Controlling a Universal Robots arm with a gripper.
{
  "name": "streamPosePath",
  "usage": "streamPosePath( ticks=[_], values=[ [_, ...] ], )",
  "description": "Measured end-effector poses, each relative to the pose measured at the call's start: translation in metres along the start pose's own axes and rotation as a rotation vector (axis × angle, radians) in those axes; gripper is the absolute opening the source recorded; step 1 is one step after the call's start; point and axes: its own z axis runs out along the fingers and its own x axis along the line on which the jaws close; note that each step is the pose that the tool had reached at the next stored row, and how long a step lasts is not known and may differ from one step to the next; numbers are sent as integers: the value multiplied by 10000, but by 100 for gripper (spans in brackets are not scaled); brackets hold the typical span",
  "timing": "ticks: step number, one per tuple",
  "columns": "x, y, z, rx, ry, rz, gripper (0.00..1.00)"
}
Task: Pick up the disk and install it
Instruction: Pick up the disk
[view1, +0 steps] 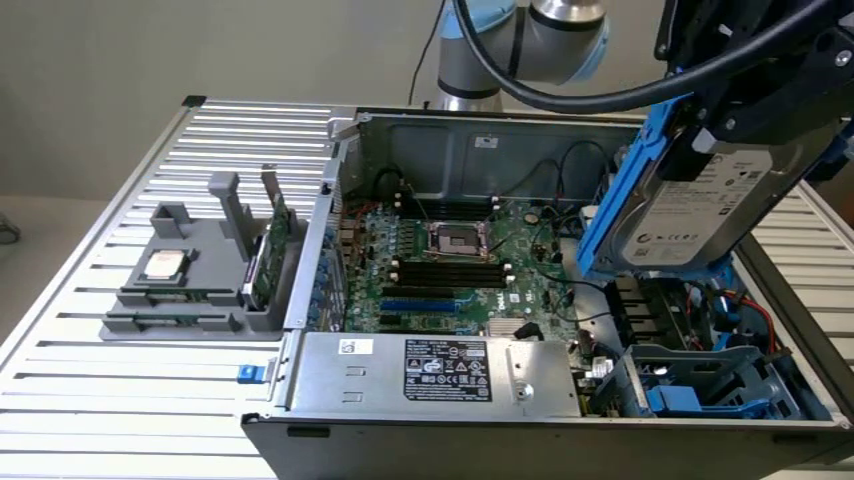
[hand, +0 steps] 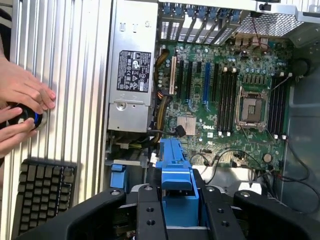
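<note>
Obs.: the pincer (view1: 731, 125) is clenched on the disk (view1: 701, 205), gripping it by the blue frame at its upper end. In the wrist view the blue frame (hand: 175, 165) sits tight between the two black fingers (hand: 150, 212). The disk hangs in the air over the open computer case (view1: 400, 430), touching nothing below it. The case lies on the slatted surface (view1: 134, 400).

Risks:
- The free lower corner hangs near the loose cables (view1: 747, 310). If it goes down on this slant, it could snag them or knock the green board (view1: 461, 265).
- The drive bay (view1: 707, 385) has narrow rails, so a skewed frame would probably jam rather than slide in. The bay mouth is partly hidden behind the disk, so I cannot tell how well the two line up.
- The hold is at one end only, so a bump at the far end could twist the disk in the grip.

Orientation: the long axis is steep and tilted. It runs from the pincer down toward the exterior view's left. The labelled face is turned toward the exterior camera, and the lower short edge points down into the case.
</note>
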Motion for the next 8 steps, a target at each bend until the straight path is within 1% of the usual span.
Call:
streamPosePath(
  ticks=[8],
  values=[
    [209,-30,-10,-1,0,3,33]
  ],
)
